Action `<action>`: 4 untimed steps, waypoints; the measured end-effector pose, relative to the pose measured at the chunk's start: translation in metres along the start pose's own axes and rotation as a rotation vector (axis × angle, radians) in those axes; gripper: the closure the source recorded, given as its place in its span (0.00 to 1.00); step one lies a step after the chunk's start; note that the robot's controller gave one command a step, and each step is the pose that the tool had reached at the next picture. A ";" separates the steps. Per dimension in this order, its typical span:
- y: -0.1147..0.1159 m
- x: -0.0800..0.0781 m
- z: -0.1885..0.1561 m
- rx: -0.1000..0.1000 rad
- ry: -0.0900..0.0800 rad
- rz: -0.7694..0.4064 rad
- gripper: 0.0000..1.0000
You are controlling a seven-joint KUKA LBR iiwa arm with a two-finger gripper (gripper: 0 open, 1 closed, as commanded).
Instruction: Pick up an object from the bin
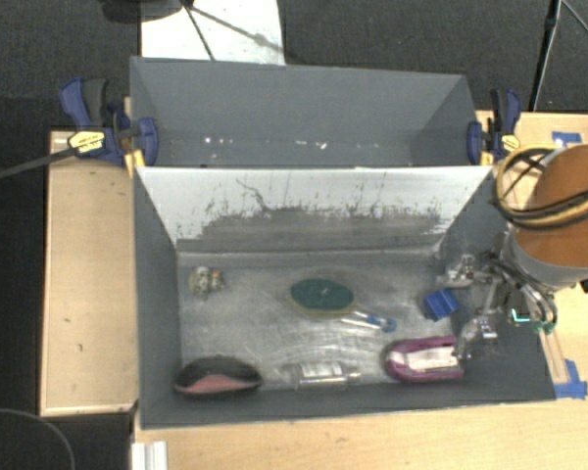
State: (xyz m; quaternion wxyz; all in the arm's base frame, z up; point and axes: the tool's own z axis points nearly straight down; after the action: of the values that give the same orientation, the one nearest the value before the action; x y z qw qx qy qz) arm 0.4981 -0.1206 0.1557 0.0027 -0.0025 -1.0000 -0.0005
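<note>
In the camera view the pincer (467, 306) stands at the right end of the bin (274, 238). Its fingers look spread wide, with nothing held between them. A small blue block (438, 304) lies just to the view's left of their gap. A purple-and-white oblong thing (423, 360) lies near, toward the front wall, with its long axis left to right

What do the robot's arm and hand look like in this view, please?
The wrist carries a rounded orange-brown cover, with black and yellowish cables looped across it. The hand is bare grey metal, with a small green mark beside it.
</note>
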 end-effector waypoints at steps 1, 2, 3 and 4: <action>0.058 -0.060 0.084 0.002 -0.017 -0.043 0.00; 0.106 -0.010 0.079 -0.001 -0.007 -0.054 0.00; 0.061 -0.016 0.082 0.003 -0.023 -0.564 0.00; 0.162 -0.007 0.078 0.000 -0.011 -0.786 0.00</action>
State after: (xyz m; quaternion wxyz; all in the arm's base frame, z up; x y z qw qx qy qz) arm 0.5057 0.0411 0.0782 -0.0031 0.3807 -0.9247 -0.0014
